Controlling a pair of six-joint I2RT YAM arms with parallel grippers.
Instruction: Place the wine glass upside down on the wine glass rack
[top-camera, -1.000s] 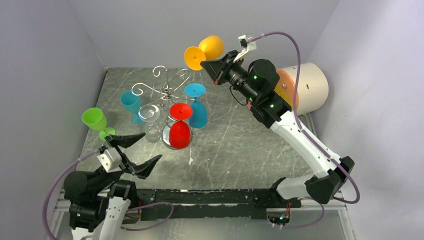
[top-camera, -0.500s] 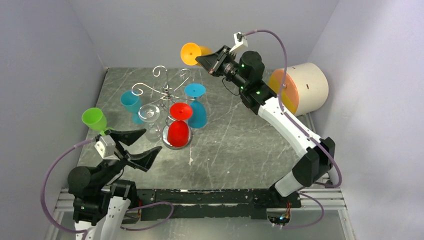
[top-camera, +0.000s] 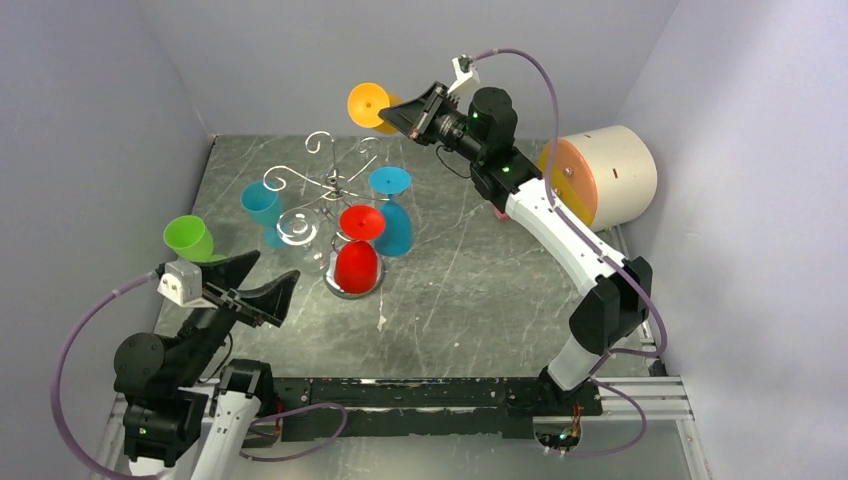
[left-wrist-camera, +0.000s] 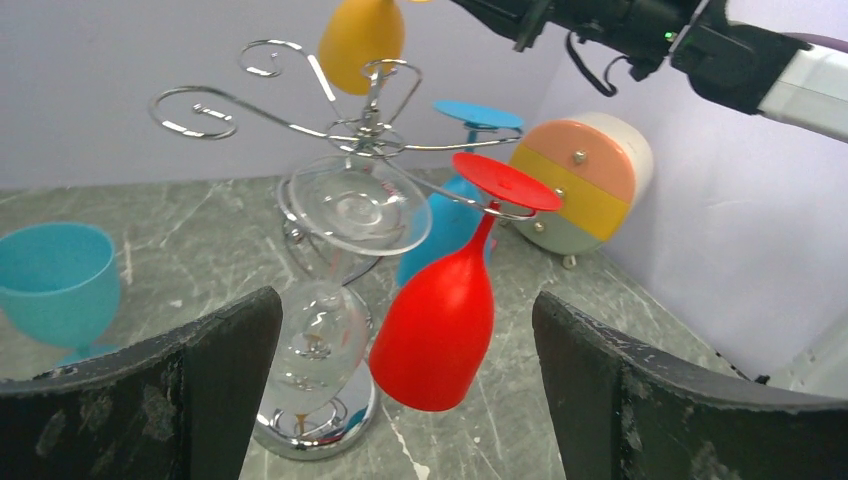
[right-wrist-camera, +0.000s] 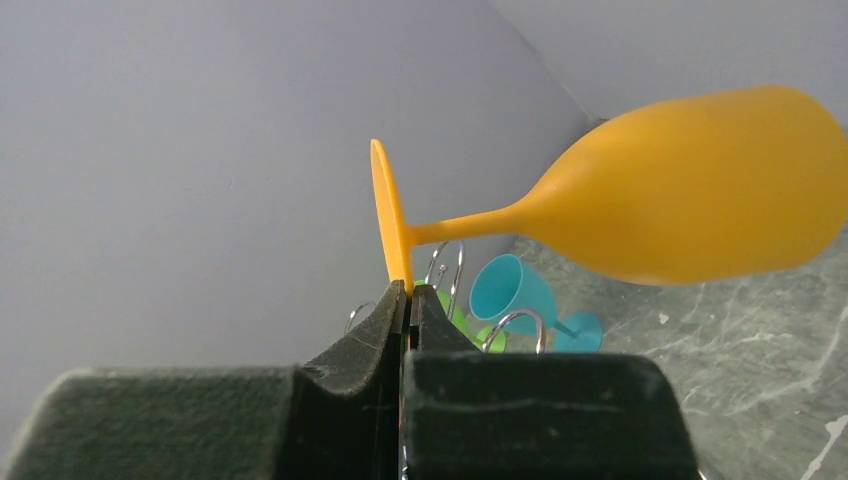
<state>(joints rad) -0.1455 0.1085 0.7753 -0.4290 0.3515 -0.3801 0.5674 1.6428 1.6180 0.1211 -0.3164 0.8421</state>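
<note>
Marble table (top-camera: 480, 270) — R gripper (top-camera: 388, 113) pinches foot of orange wine glass (right-wrist-camera: 690, 200); L gripper (top-camera: 271, 268) wide.

The top external camera was mounted high at the 6 o'clock edge of the grey marbled table (top-camera: 480, 270). It faced down toward 12 o'clock and covered the whole surface. The left wrist camera faced 2 o'clock, low and near the silver wire rack with scrolled arms (left-wrist-camera: 368, 135). The right wrist camera faced 9 o'clock, very close to the orange plastic wine glass (right-wrist-camera: 690, 200). All three views shared rack and glass.
</note>
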